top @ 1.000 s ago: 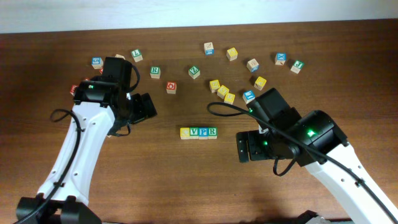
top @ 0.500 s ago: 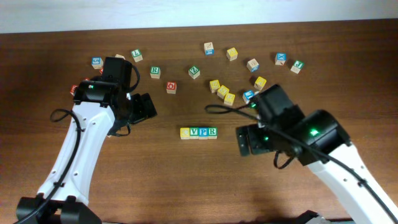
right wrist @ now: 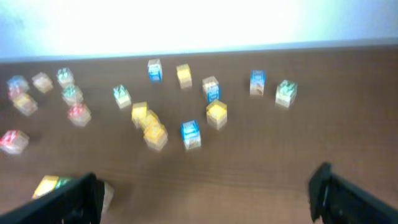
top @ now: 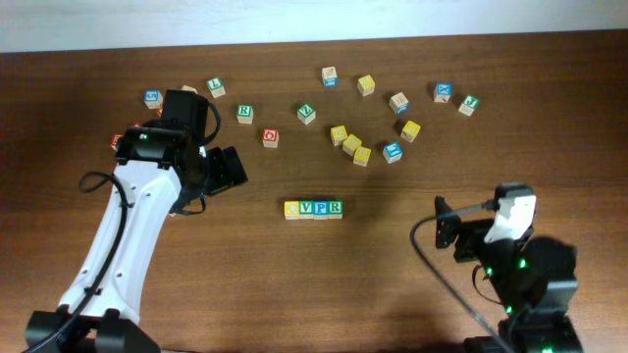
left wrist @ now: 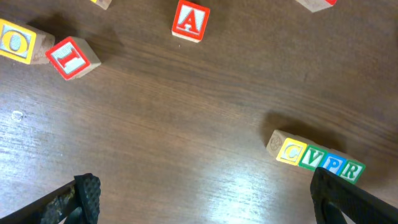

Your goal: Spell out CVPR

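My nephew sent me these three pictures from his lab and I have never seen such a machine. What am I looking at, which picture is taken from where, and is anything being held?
These are two white robot arms at a wooden table, each ending in a two-finger gripper. The wide picture looks down from above: the left gripper and the right gripper both stand open and hold nothing. The other two pictures come from small cameras on the wrists, so the dark shapes in their lower corners are each arm's own fingers. On the table lie many small wooden letter cubes. Four of them sit side by side in a row that reads CVPR; the left wrist view shows the letters clearly. Loose cubes are scattered farther back, among them a red A cube. The right wrist view is blurred, so its letters cannot be read.
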Motion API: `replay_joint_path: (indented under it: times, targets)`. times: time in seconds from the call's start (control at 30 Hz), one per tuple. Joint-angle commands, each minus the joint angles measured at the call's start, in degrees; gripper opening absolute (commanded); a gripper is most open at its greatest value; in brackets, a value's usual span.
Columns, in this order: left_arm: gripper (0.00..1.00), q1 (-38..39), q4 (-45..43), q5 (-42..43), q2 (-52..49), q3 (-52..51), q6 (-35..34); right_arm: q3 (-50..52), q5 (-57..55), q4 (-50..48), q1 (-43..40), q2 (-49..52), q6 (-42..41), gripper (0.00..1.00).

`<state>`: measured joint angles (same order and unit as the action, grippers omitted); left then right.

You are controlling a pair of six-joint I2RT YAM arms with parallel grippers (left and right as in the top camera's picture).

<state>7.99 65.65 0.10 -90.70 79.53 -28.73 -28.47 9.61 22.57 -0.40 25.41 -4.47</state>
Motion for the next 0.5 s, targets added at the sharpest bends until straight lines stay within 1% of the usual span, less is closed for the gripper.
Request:
replay_joint_path:
  times: [0.0,0.07,0.13,0.23,0.37,0.47]
  targets:
    - [0.99,-0.2,0.0,-0.5,0.0,0.5,0.1,8.9,0.7,-8.2,-0.4,-8.7,1.3,0.98]
    - [0.99,-0.2,0.0,-0.5,0.0,0.5,0.1,13.4,0.7,-13.2,-0.4,-12.9,1.3,0.98]
    - [0.99,-0.2,0.0,-0.5,0.0,0.5,0.1,16.6,0.7,-15.9,-0.4,-16.4,1.3,0.98]
    - [0.99,-0.2,0.0,-0.5,0.0,0.5,0.1,19.0,-1.3,-16.0,-0.4,-20.4,1.3,0.98]
    - [0.99,-0.2,0.0,-0.5,0.0,0.5,0.1,22.3,-1.2,-17.1,-0.3,-24.7,2.8,0.98]
    - [0.99,-0.2,0.0,-0.5,0.0,0.5,0.1,26.8,-0.6,-26.2,-0.3,-25.2,3.3,0.98]
